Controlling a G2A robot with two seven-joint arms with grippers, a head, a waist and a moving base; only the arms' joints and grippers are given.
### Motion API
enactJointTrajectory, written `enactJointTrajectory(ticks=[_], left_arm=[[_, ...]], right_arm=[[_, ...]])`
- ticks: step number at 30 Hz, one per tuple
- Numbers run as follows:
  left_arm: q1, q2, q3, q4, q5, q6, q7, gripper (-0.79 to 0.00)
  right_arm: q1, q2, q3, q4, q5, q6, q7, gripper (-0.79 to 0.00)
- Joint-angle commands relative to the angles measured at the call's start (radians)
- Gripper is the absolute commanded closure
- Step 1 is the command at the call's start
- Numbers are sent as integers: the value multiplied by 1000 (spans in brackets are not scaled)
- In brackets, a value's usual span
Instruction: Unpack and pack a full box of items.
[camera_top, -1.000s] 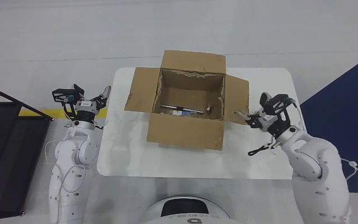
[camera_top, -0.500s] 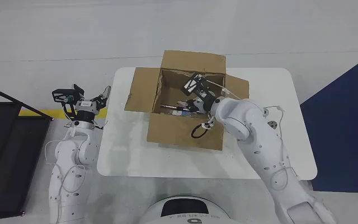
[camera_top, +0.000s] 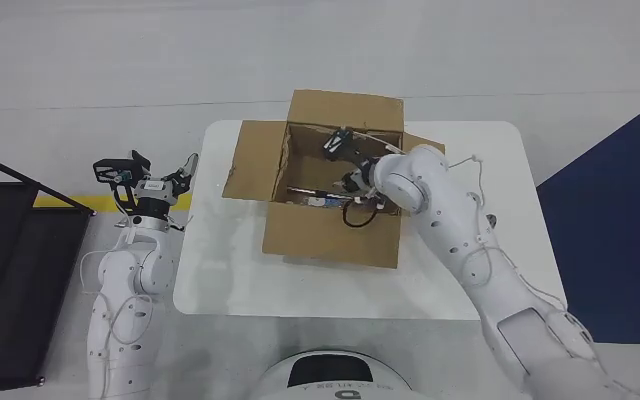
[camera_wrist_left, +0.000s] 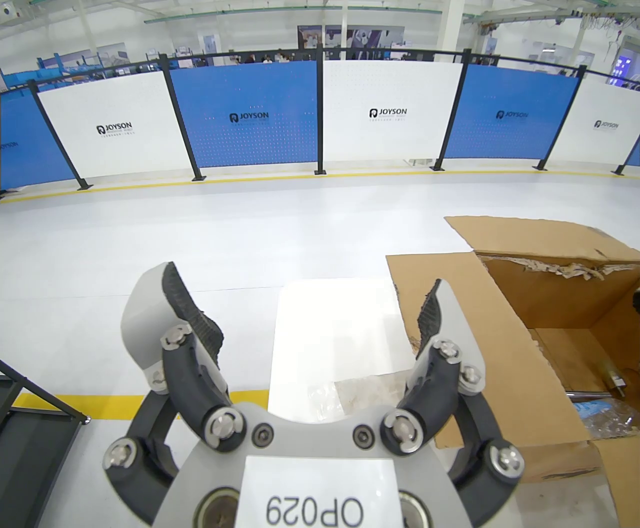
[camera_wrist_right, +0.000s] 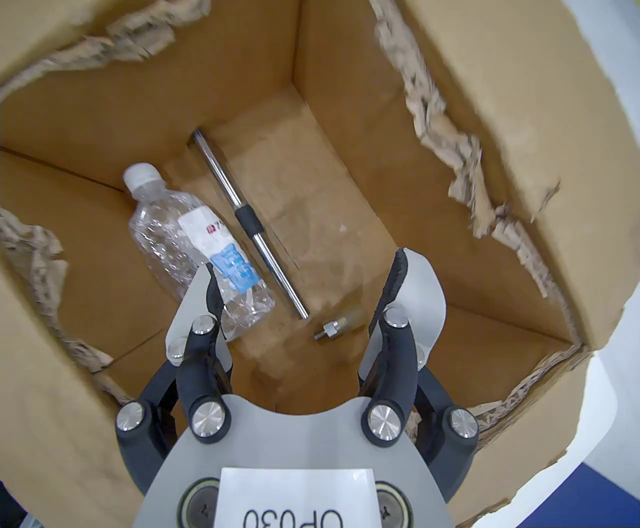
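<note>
A: The right gripper (camera_wrist_right: 305, 262) hangs spread inside the box (camera_wrist_right: 450, 75). The left gripper (camera_wrist_left: 302, 276) is also spread, by the table (camera_top: 480, 280) edge.
B: A bottle (camera_wrist_right: 195, 245), rod (camera_wrist_right: 250, 225) and fitting (camera_wrist_right: 340, 325) lie on the box bottom. I'd grip the bottle across its body, clear of the rod.
A: The table is white, with a fence (camera_wrist_left: 250, 115) behind.

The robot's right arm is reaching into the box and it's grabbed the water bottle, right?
The right arm is reaching into the box, but its jaws are open and empty; the water bottle lies on the box floor (right wrist view).
</note>
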Motion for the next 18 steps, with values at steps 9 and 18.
enactJointTrajectory(ticks=[9,18], left_arm=[[0,0,0,0,0,0,0,-785],[0,0,0,0,0,0,0,-785]], right_arm=[[84,-41,-104,216,-44,125,51,-443],[139,-73,-145,372,-41,194,51,-468]])
